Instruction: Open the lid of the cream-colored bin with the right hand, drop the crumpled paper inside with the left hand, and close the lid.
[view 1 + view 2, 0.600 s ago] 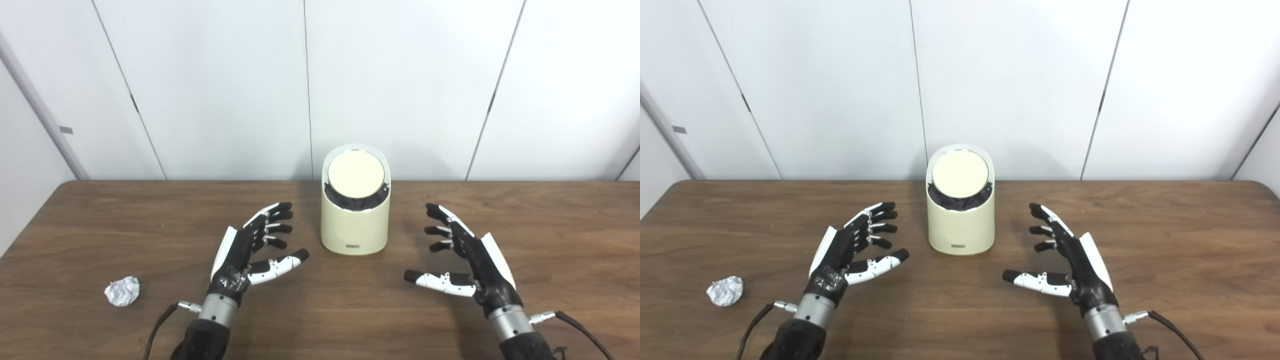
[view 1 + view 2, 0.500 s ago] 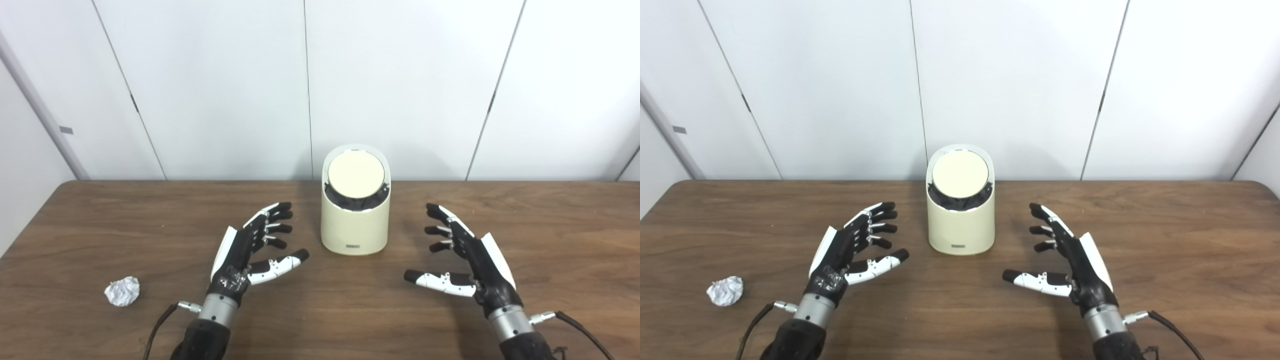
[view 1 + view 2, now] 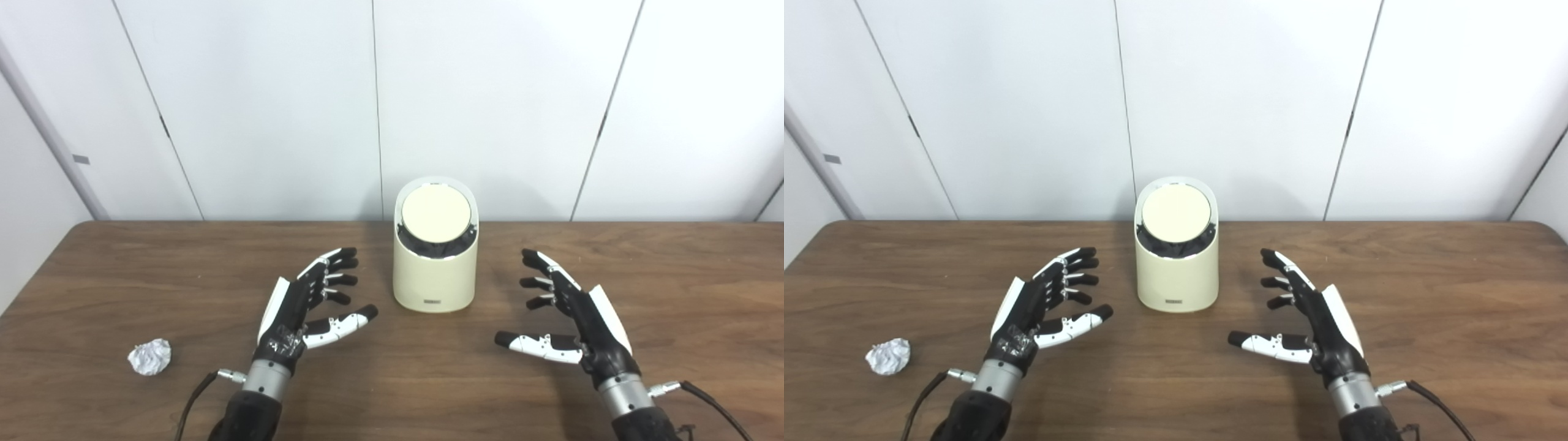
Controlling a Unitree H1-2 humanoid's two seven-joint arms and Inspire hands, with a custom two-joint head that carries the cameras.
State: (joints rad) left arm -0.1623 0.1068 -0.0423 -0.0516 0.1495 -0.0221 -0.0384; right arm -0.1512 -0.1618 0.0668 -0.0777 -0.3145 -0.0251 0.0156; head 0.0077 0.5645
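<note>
— Cream-coloured bin (image 3: 435, 269) at the far middle of the wooden table (image 3: 122, 275), lid (image 3: 436, 213) down. Does that match what you see?

— Yes. The round lid sits tilted toward us in the top of the bin, with a dark liner showing under its near edge. Nothing is touching it.

— And the hands?

— The right hand (image 3: 569, 321) hovers to the right of the bin and nearer to us, fingers spread, thumb stretched out toward the left, holding nothing. The left hand (image 3: 309, 306) mirrors it on the bin's left side, likewise spread wide and empty.

— Where's the paper?

— The crumpled paper (image 3: 150, 356) lies at the near left of the table, well apart from the left hand and further left than it. It looks silvery-white, a small loose ball.

— So which step are we at?

— I'd judge the very start: lid not yet opened, paper not yet picked up. The opening comes first, and that belongs to the right hand.

— What does that call for?

— Probably raising the right hand and carrying it left and farther, to the top of the bin, then working the lid open. I can't tell how the lid is hinged, so whether it needs a press or a lift is unclear. Meanwhile the left hand would have to swing left and nearer to close over the paper.
</note>
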